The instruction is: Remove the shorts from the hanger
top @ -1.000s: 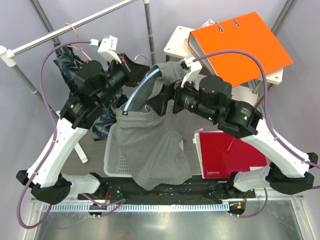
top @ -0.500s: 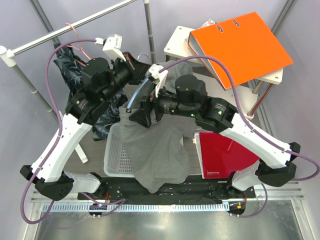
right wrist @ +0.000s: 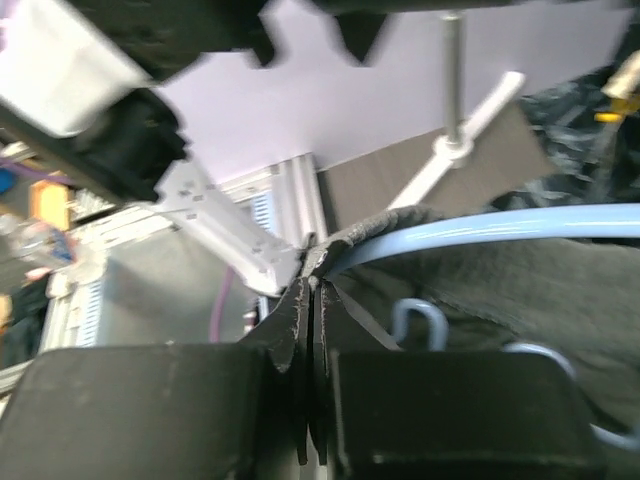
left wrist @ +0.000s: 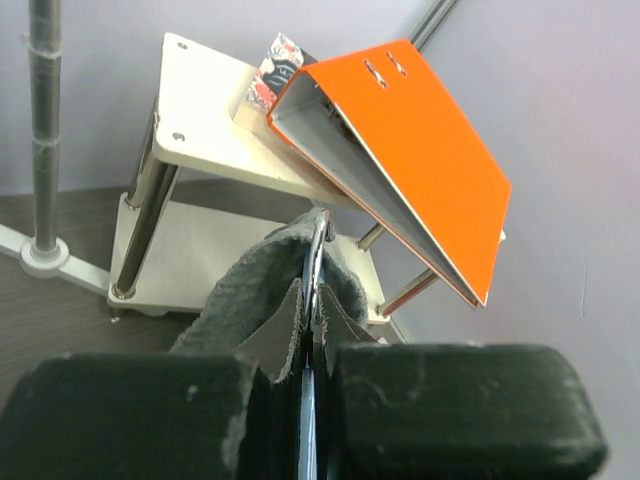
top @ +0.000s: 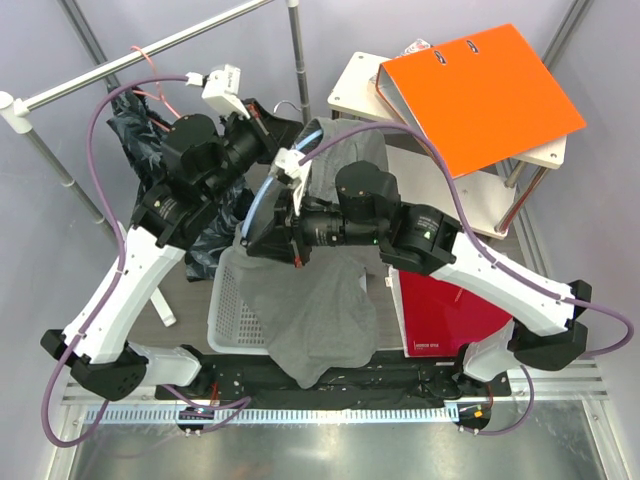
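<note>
Grey shorts (top: 310, 310) hang from a light blue hanger (top: 262, 190) held up above the basket. My left gripper (top: 288, 132) is shut on the hanger's upper part; in the left wrist view the thin hanger (left wrist: 318, 250) runs between its jaws (left wrist: 312, 300) with grey cloth (left wrist: 250, 290) on both sides. My right gripper (top: 258, 238) is at the hanger's lower left end. In the right wrist view its jaws (right wrist: 312, 285) are pinched shut on the edge of the shorts (right wrist: 520, 290), just where the cloth wraps the blue hanger (right wrist: 500, 225).
A white mesh basket (top: 228, 310) stands below the shorts. A red folder (top: 460, 310) lies to the right. An orange binder (top: 480, 90) rests on a white side table (top: 355, 85). A clothes rail (top: 150, 50) with a dark garment (top: 135, 125) runs at the back left.
My right gripper moved left and down along the hanger to its lower end, then went from open to shut on the cloth. The left gripper kept its hold.
</note>
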### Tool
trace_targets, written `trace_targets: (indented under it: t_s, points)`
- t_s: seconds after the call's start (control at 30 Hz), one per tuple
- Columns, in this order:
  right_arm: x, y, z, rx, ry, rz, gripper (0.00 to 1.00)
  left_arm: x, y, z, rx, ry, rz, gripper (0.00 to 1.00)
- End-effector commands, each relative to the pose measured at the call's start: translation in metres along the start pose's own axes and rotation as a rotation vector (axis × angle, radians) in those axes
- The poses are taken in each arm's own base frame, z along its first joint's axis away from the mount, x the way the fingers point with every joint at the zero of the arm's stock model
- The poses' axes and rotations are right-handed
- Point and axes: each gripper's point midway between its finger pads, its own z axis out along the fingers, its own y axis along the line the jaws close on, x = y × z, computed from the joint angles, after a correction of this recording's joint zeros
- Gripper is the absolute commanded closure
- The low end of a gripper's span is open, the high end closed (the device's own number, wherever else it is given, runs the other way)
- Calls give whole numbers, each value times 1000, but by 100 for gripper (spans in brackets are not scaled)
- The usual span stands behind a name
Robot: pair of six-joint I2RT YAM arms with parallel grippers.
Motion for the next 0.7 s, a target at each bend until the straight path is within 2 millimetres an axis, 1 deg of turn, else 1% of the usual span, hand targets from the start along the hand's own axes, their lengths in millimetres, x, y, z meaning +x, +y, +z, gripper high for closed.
trace_targets:
  t_s: [0.0,0.07,0.1,0.17,0.2,0.23,0.27,0.3,0.33,0.37,0.4,0.47,0.5,0.57,0.6,0.67]
  points:
    - [2,42,10,-179,-13,51,99,-69,-24,-2,73,-276,-15,100]
    - [20,42,16,-201,22,62,99,-73,-24,-1,69,-289,-26,100]
    - [45,35,23,-184,74,81,99,-76,-26,-2,76,-303,-31,100]
    - [69,29,27,-174,120,90,99,-83,-26,-4,72,-329,-46,100]
    - [91,23,29,-163,163,103,99,-85,-27,-5,70,-339,-47,100]
    - [99,21,29,-156,172,97,99,-90,-27,-7,67,-355,-50,100]
    - [97,18,24,-108,150,85,99,-92,-27,-7,63,-361,-50,100]
    - [111,8,22,-64,163,89,99,-94,-27,-9,62,-368,-51,100]
    - [108,5,19,-42,132,88,99,-95,-26,-9,58,-373,-51,100]
    - [96,2,7,-6,79,78,99,-96,-27,-11,59,-374,-53,100]
    - [106,-4,4,22,83,85,99,-96,-26,-11,56,-373,-59,100]
    - [96,-13,-9,93,22,80,99,-94,-24,-14,45,-369,-73,100]
    - [100,-18,-13,120,20,79,99,-93,-24,-15,45,-363,-81,100]
    - [99,-27,-18,169,4,76,99,-85,-22,-17,41,-331,-84,100]
    - [96,-33,-21,203,-11,72,99,-86,-23,-23,43,-326,-84,100]
    - [92,-44,-27,267,-33,70,99,-74,-16,-29,15,-278,-72,100]
